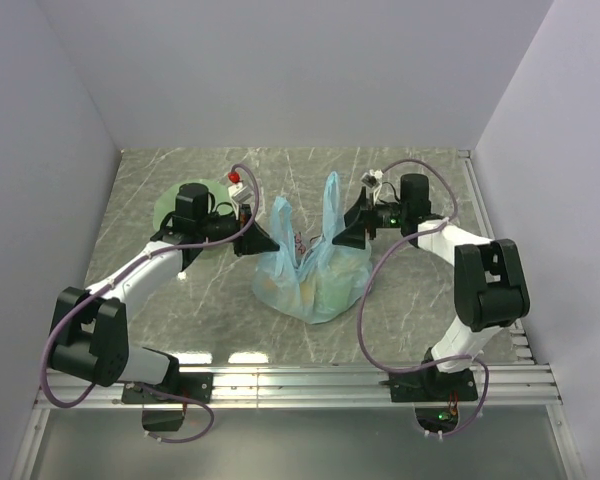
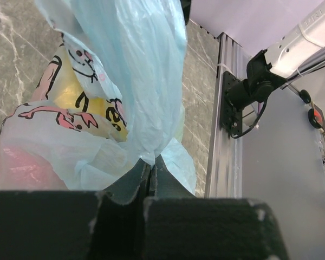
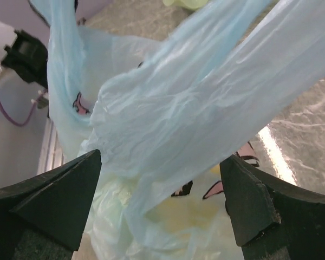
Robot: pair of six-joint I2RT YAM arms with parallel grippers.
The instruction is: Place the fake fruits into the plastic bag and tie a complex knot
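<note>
The left gripper (image 2: 150,174) pinches a fold of the thin translucent light-blue plastic bag (image 2: 135,81). The right gripper (image 3: 161,168) gapes wide, a bag handle (image 3: 206,81) between its fingers.

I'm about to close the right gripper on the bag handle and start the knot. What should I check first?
1. Left gripper is gripping the plastic bag: ok, plastic is pinched between its shut fingers.
2. Right gripper is ready to close: ok, the jaws are wide open.
3. There is plastic between the right fingers: ok, the bag handle crosses the gap.
4. All fake fruits are bagged: cannot tell. Yellow shows through the plastic, but the left arm hides part of the pale green dish.
5. Knot is tied: not ok, the two handles stand apart, untied.
</note>
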